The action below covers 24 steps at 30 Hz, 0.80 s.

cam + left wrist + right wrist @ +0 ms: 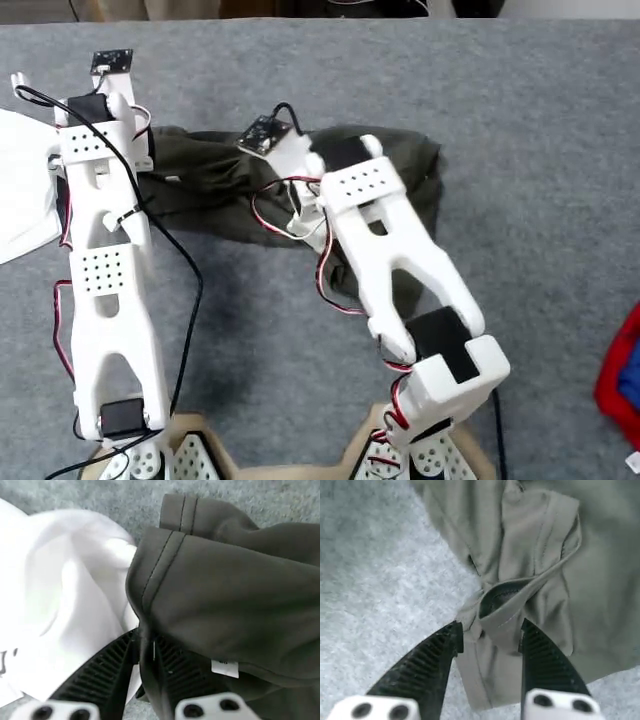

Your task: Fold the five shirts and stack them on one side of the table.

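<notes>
We see the dark olive shirt (408, 168) lying bunched in a long heap across the middle of the grey tabletop (540, 110), nearer the far edge than the near one. Our left hand (145, 648) is clamped on a stitched hem of that shirt at the end nearest the tabletop's left edge, with the fabric pinched tight between the ribbed black fingers (107, 662). Just beside this end, a white shirt (22, 190) lies crumpled at the left edge, and the two shirts touch there. Our right hand (490, 630) is over the middle of the olive shirt with its fingers apart. A raised fold of hem sits between them, not squeezed. A red and blue cloth (622, 372) lies at the right edge, well apart from the olive shirt.
</notes>
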### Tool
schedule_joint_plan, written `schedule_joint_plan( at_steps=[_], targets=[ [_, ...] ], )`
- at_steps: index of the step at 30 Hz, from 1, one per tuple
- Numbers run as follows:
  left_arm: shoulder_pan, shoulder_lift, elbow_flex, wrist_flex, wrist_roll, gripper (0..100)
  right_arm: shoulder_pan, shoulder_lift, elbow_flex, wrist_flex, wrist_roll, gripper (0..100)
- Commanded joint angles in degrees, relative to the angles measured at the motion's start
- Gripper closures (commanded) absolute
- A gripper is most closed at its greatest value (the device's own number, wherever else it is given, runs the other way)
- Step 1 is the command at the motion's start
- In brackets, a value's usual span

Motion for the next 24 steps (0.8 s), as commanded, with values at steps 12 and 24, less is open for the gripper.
schedule_joint_plan(
  at_steps=[12, 24],
  targets=[
    [-0.8, -1.7, 0.0, 0.5, 0.0, 98, -0.3, 4.3, -0.3, -5.4, -0.5, 80.7],
    [-0.9, -1.7, -0.2, 0.5, 0.0, 98, -0.3, 6.1, -1.5, -5.5, -0.7, 98.8]
  ],
)
